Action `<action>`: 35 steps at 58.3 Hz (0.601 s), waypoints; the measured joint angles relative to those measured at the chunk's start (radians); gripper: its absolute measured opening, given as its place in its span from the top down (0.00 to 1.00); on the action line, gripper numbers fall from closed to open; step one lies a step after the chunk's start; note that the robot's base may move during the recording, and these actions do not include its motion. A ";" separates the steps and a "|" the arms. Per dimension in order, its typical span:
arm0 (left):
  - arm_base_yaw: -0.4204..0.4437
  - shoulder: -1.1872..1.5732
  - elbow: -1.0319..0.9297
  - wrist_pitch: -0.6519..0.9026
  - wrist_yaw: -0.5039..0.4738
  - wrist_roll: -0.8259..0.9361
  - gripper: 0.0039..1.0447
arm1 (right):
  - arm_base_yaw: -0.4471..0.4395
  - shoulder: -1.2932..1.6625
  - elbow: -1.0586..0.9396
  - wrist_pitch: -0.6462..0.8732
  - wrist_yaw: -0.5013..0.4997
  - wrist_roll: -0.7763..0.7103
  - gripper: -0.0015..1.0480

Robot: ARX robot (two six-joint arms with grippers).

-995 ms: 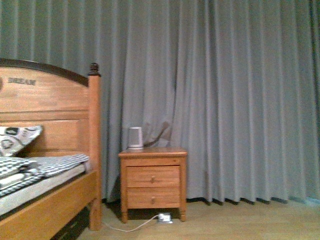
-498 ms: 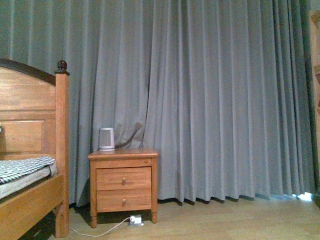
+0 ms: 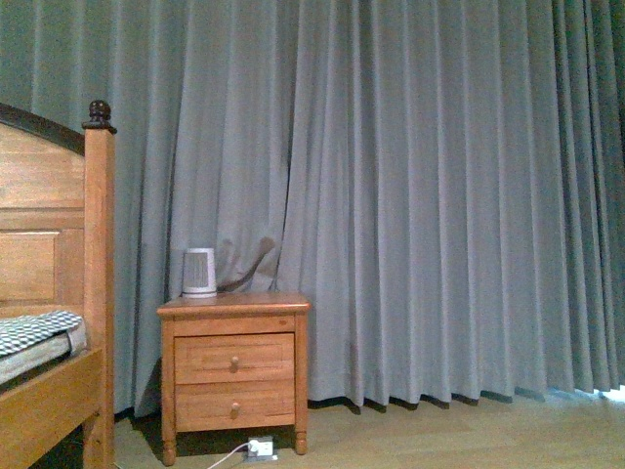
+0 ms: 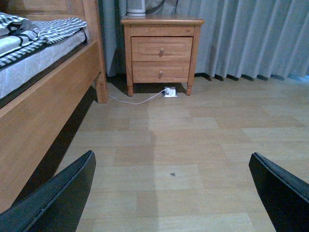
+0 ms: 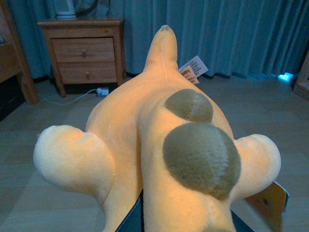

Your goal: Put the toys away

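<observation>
**Holding the Plush Toy Aloft Beside the Bed**

Facing a grey curtain [image 3: 420,195] hung in deep folds across the whole back wall, down to a pale wood floor [image 4: 193,145]. At the left edge of the front view, a wooden bed [image 3: 49,195] with an arched headboard and a knobbed post, dressed in striped bedding [image 4: 53,29]. Just beside that post, against the curtain, a two-drawer nightstand [image 3: 234,366] in the same wood, both drawers closed.

Grasping the plush toy [image 5: 145,125] in the right gripper [image 5: 136,220], up off the floor and close under the wrist camera, filling most of that view. Orange-yellow and soft, with two rounded brown patches [image 5: 202,157] along the middle, a rounded limb out to either side, and a tapering end pointed toward the curtain. Beneath the body, only dark slivers of the jaws, clamped somewhere under it; exact grip hidden.

On the other side, the left gripper [image 4: 169,193] released and spread wide. Two dark fingers [image 4: 63,193] far apart at the corners of its wrist view, with nothing between them but floorboards, well short of the nightstand.

On top of the nightstand, a small white appliance [image 3: 199,272] with a slatted front, standing upright toward the bed side. At the foot of the nightstand, a white power strip [image 3: 260,447] on the floor, with a pale cable [image 4: 135,101] trailing toward the bed. Sticking out from the plush toy's far side, a white paper tag [image 5: 193,70], print too small to read.
</observation>
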 joint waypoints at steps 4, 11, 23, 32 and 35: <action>0.000 0.000 0.000 0.000 0.001 0.000 0.06 | 0.000 0.000 0.000 0.000 0.000 0.000 0.93; 0.000 0.000 0.000 0.000 0.000 0.000 0.06 | 0.000 0.000 0.000 0.000 0.000 0.000 0.93; 0.000 0.000 0.000 0.000 0.000 0.000 0.06 | 0.000 0.000 0.000 0.000 0.000 0.000 0.93; 0.000 0.000 0.000 0.000 0.000 0.000 0.06 | 0.000 0.000 0.000 0.000 0.000 0.000 0.93; 0.000 0.000 0.000 0.000 -0.002 0.000 0.06 | 0.000 0.000 0.000 0.000 0.000 0.000 0.93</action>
